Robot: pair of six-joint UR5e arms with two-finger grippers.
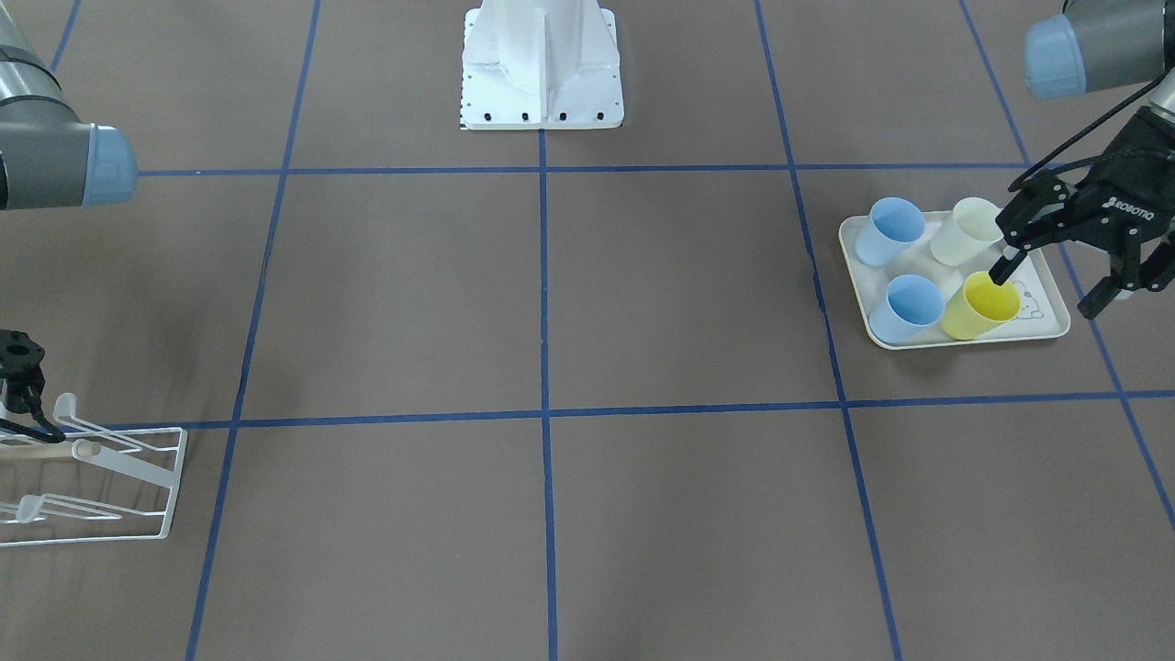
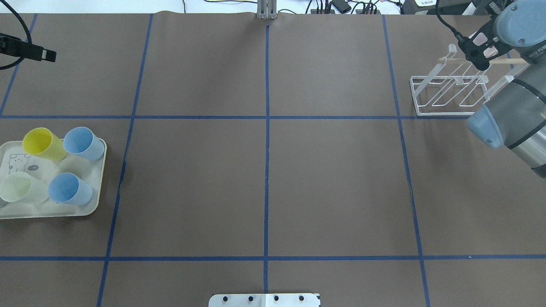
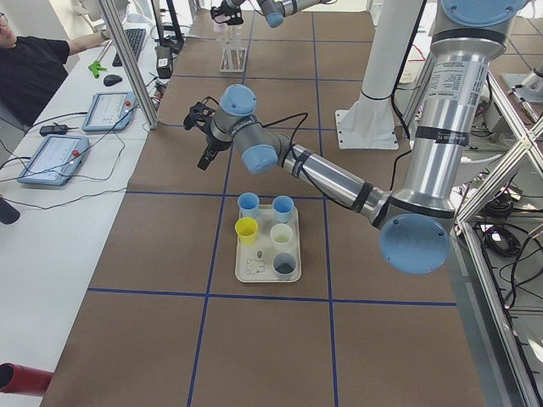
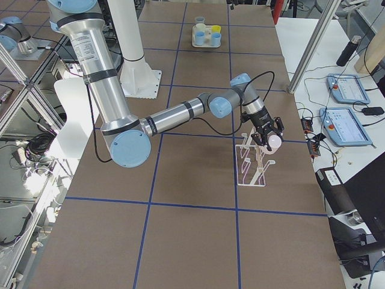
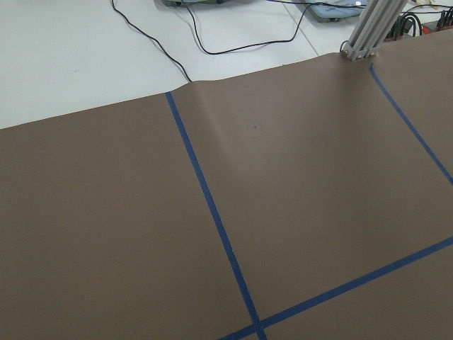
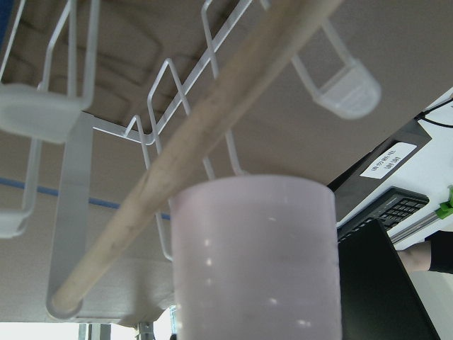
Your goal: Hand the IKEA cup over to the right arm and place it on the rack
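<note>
The IKEA cup [image 6: 255, 262] is pale pink and fills the lower middle of the right wrist view. My right gripper [image 4: 269, 137] is shut on it and holds it at the top of the white wire rack [image 2: 448, 91], close beside the rack's wooden rod [image 6: 212, 149]. I cannot tell whether the cup touches the rod or a prong [image 6: 347, 92]. My left gripper [image 1: 1049, 289] hangs open in the air with nothing between its fingers. In the overhead view it sits at the far left [image 2: 30, 50], well beyond the tray.
A cream tray [image 2: 99, 187] at the table's left holds a yellow cup [image 2: 42, 144], two blue cups [image 2: 83, 143] and a pale green cup [image 2: 21, 187]. Blue tape lines cross the brown table. Tablets and cables lie on the white bench beyond the far edge.
</note>
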